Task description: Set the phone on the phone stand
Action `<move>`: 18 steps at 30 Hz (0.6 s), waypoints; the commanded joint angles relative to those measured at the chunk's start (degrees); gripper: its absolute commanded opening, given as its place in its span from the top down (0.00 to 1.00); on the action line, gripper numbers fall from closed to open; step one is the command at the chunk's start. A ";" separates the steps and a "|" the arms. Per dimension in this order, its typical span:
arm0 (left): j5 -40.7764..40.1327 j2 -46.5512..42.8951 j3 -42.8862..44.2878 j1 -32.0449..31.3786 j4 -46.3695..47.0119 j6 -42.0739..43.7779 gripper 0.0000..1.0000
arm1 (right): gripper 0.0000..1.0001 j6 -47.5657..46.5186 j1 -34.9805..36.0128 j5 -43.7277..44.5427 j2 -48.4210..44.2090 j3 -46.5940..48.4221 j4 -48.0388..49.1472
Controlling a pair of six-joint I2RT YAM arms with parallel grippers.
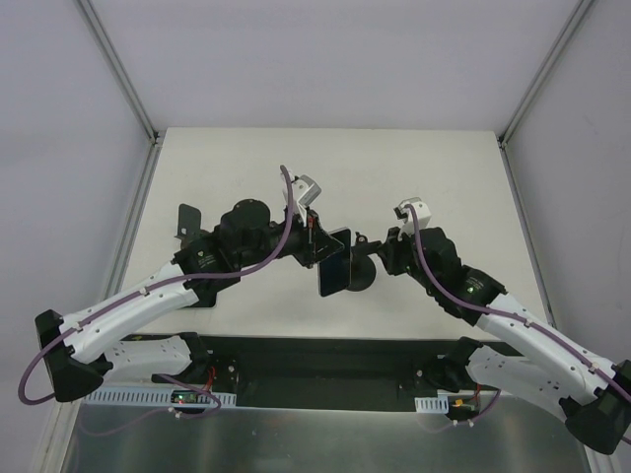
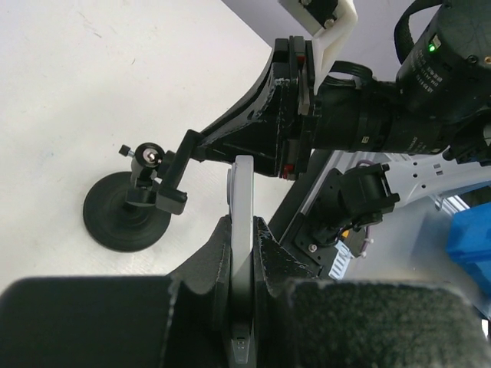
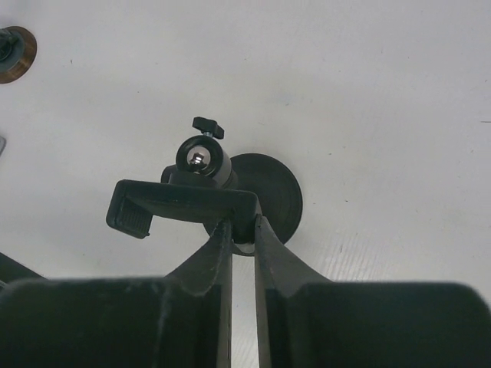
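Observation:
My left gripper [image 2: 244, 227] is shut on the phone [image 2: 244, 192], which shows edge-on as a thin silver slab standing upright between the pads. In the top view the phone [image 1: 333, 264] is a dark rectangle held just left of the black phone stand [image 1: 363, 272]. The stand has a round base [image 3: 270, 193], a ball head [image 3: 202, 157] and a clamp bracket [image 3: 180, 202]. My right gripper [image 3: 244, 222] is shut on the bracket's right end. In the left wrist view the stand's base [image 2: 123, 218] sits on the table left of the phone.
A small black bracket [image 1: 183, 223] lies on the white table at the left. A brown round object [image 3: 15, 47] sits far left in the right wrist view. A blue box [image 2: 469, 238] lies off the table's near edge.

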 commanded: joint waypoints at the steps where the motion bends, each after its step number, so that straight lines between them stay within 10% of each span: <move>1: 2.01 -0.18 0.82 0.03 12.29 0.52 1.00 | 0.94 -0.50 -0.10 0.30 -0.22 -0.32 2.67; 18: 58.60 22.20 0.61 11.80 59.77 5.28 1.00 | 0.99 -4.63 -0.71 -5.75 -1.80 -0.32 3.98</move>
